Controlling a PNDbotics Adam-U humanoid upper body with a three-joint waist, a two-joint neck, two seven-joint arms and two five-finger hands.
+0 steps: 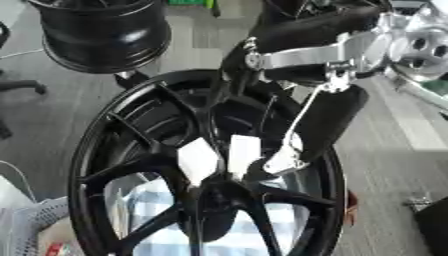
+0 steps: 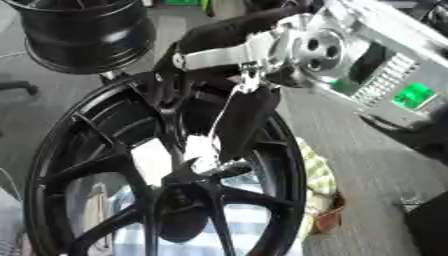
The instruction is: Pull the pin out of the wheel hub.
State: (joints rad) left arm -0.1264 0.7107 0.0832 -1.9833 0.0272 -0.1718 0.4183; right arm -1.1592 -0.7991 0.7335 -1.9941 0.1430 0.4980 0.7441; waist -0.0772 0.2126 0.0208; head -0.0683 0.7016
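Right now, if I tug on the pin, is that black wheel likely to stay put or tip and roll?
The black wheel lies flat with its spoked face up, so it would probably not roll or tip sideways under a pull. It looks like rigid spoked metal, likely heavy, which may steady it. The right robot hand is at the hub; I see nothing bracing the wheel.

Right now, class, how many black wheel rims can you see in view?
2. One large spoked black wheel rim fills the foreground; a second black rim stands at the upper left behind it. Others may be hidden.
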